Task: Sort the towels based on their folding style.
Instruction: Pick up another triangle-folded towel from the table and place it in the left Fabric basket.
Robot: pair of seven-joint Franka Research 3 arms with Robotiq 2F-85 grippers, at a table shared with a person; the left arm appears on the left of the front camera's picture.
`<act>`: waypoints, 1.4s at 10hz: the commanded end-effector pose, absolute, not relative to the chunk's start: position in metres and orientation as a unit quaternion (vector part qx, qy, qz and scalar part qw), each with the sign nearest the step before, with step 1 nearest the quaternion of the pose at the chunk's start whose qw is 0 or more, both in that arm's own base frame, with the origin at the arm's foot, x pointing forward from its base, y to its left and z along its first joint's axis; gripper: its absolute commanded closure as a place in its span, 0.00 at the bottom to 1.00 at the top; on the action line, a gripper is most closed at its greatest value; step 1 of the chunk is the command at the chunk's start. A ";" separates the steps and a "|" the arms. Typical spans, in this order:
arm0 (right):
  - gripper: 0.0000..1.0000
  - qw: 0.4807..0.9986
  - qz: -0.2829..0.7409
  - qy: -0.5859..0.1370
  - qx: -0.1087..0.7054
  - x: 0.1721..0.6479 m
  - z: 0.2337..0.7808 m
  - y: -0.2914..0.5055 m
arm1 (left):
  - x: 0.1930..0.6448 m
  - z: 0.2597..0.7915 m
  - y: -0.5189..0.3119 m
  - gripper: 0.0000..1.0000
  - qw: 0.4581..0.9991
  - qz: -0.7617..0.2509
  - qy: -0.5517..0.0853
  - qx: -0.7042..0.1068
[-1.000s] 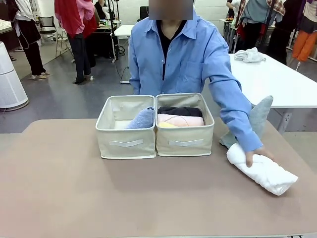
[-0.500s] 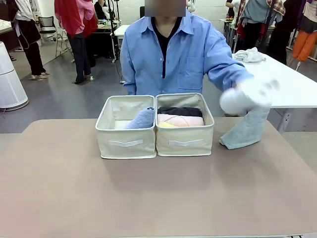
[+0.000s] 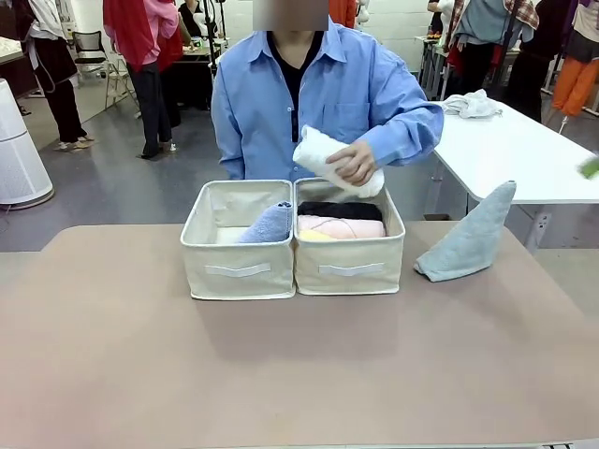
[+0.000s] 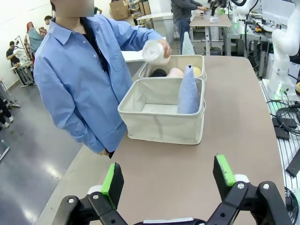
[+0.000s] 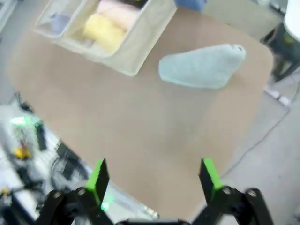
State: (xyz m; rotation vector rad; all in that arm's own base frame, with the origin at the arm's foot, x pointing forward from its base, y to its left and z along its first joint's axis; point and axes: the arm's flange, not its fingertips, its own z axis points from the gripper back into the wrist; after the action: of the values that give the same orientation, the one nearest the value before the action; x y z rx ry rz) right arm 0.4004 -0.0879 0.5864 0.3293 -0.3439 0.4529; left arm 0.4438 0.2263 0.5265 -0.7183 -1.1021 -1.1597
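Observation:
The person's hand holds the white roll (image 3: pixel 329 161) above the right beige bin (image 3: pixel 351 264), where the charcoal roll (image 3: pixel 339 210), pink roll (image 3: pixel 339 226) and yellow roll (image 3: pixel 314 236) lie. The lavender-blue cone (image 3: pixel 269 224) stands in the left bin (image 3: pixel 236 266). The grey-green cone (image 3: pixel 470 238) rests on the table to the right of the bins. In the left wrist view my left gripper (image 4: pixel 168 178) hangs open over the table, well short of the bins, with the white roll (image 4: pixel 155 50) beyond. My right gripper (image 5: pixel 152 173) is open high above the table, the grey-green cone (image 5: pixel 202 66) below it.
The brown table (image 3: pixel 281 365) spreads bare in front of the bins. A white table (image 3: pixel 533 154) with a heap of white cloth (image 3: pixel 471 104) stands at the back right. People stand farther off behind. Another white arm (image 4: pixel 283 51) shows at the left wrist view's right edge.
The person lifted the white roll from the table's right side and carried it left, to above the right bin. The grey-green cone stayed put.

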 end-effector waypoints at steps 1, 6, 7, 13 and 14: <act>0.00 0.974 0.131 -0.138 0.126 0.468 0.568 -0.044 | 0.441 0.527 0.227 0.00 0.639 -0.512 -0.482 -0.312; 0.00 0.983 0.098 -0.111 0.109 0.517 0.515 -0.010 | 0.441 0.527 0.227 0.00 0.639 -0.512 -0.482 -0.312; 0.00 0.983 0.098 -0.111 0.109 0.517 0.515 -0.010 | 0.441 0.527 0.227 0.00 0.639 -0.512 -0.482 -0.312; 0.00 0.981 -0.145 -0.103 0.079 0.555 0.510 -0.026 | 0.441 0.527 0.227 0.00 0.639 -0.512 -0.482 -0.312; 0.00 0.972 -0.216 -0.085 0.045 0.563 0.506 -0.036 | 0.441 0.527 0.227 0.00 0.639 -0.512 -0.482 -0.312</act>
State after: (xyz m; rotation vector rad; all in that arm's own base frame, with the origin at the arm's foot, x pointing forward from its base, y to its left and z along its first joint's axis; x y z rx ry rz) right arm 0.5452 -0.0405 0.5063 0.1675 -0.2150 -0.2119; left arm 0.4438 0.2264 0.5263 -0.7184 -1.1017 -1.1594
